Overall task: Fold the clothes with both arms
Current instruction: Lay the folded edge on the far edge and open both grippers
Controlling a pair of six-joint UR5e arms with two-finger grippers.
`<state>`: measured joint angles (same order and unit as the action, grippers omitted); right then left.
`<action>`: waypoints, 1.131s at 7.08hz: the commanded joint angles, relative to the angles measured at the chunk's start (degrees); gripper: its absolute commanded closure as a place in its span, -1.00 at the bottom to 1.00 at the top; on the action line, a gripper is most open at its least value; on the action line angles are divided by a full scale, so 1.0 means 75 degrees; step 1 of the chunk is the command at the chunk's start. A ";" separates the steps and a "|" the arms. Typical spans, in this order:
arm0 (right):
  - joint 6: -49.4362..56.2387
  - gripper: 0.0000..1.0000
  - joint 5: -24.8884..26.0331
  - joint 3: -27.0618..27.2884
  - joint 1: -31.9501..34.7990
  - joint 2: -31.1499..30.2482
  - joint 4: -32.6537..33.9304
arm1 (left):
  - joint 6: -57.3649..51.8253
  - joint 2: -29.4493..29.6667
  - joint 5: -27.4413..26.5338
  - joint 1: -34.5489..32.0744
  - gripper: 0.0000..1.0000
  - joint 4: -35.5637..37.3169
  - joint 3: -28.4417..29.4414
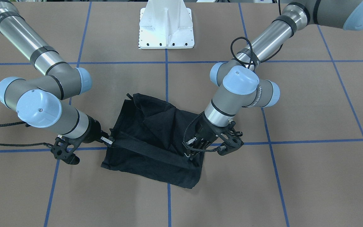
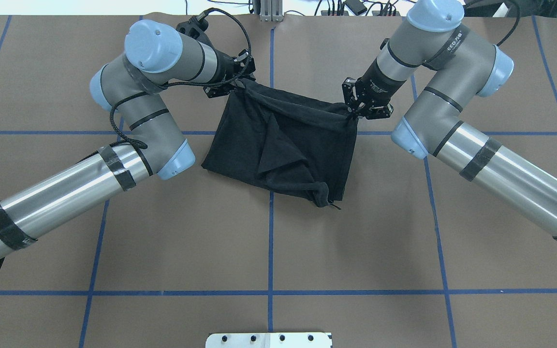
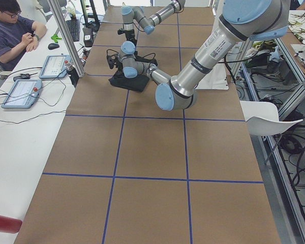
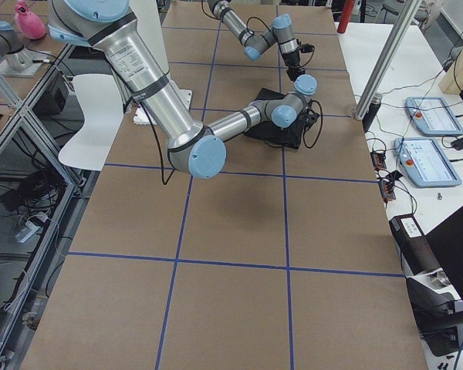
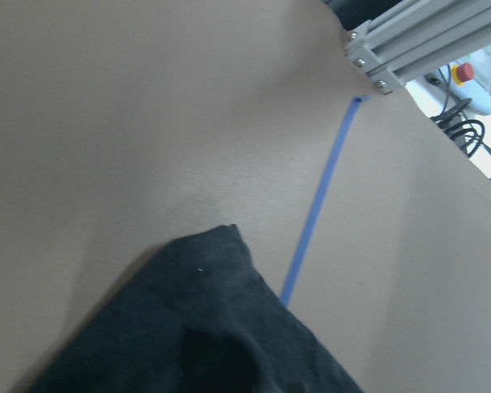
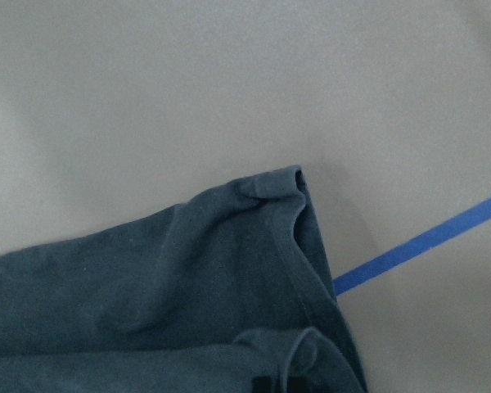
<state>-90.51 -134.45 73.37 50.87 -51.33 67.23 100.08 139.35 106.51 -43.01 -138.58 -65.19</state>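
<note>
The black T-shirt (image 1: 156, 138) lies partly folded in the middle of the table, plain black side showing, with a loose flap bunched in its centre. My left gripper (image 1: 194, 152) is opening at one corner of the edge farthest from the robot's base, and my right gripper (image 1: 109, 141) is shut on the other corner. That edge runs taut between them, slightly off the table. In the overhead view the T-shirt (image 2: 283, 140) hangs between the left gripper (image 2: 241, 86) and the right gripper (image 2: 354, 113). Each wrist view shows only a cloth corner (image 5: 204, 327) (image 6: 188, 278); no fingers show.
The white pedestal base (image 1: 166, 28) stands behind the shirt. Blue tape lines (image 2: 271, 241) grid the brown table. An aluminium post (image 5: 409, 33) stands at the table's far edge. A person (image 3: 10, 30) sits at a side bench with control tablets (image 3: 56, 66).
</note>
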 commanded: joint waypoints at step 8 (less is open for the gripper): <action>0.0148 -1.00 0.1221 0.1292 -0.0779 0.0839 0.0124 | -0.0919 -0.0906 0.1780 -0.1633 -1.00 0.0742 -0.1242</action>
<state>-90.66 -130.06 81.89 47.91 -48.58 64.41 95.41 135.31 117.91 -53.05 -135.63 -70.98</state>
